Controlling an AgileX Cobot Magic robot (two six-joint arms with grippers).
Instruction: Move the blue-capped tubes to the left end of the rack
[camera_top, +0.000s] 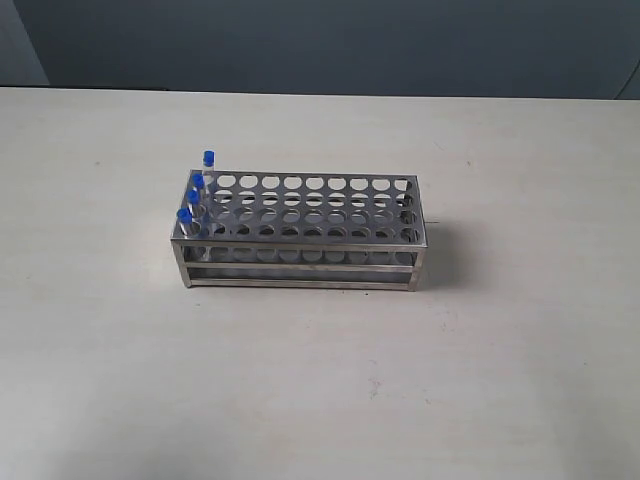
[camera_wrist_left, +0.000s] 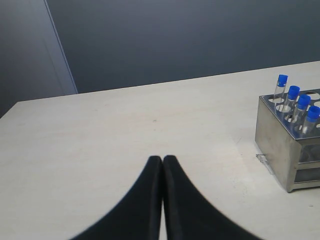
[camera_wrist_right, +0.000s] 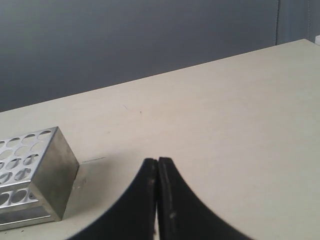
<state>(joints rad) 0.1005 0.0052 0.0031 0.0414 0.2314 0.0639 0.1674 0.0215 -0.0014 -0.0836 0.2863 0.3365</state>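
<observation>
The steel rack (camera_top: 300, 232) stands near the middle of the pale table. Several blue-capped tubes (camera_top: 196, 194) stand upright in the holes of its leftmost column, one behind another. The left wrist view shows the same tubes (camera_wrist_left: 295, 102) at the near end of the rack (camera_wrist_left: 280, 145), well off to the side of my left gripper (camera_wrist_left: 162, 159), which is shut on nothing. My right gripper (camera_wrist_right: 157, 161) is also shut and empty, a short way from the rack's other end (camera_wrist_right: 55, 175). Neither gripper appears in the exterior view.
The pale table (camera_top: 320, 380) spreads wide on all sides of the rack. A dark wall (camera_top: 330, 45) runs behind its far edge. Every other hole of the rack holds nothing.
</observation>
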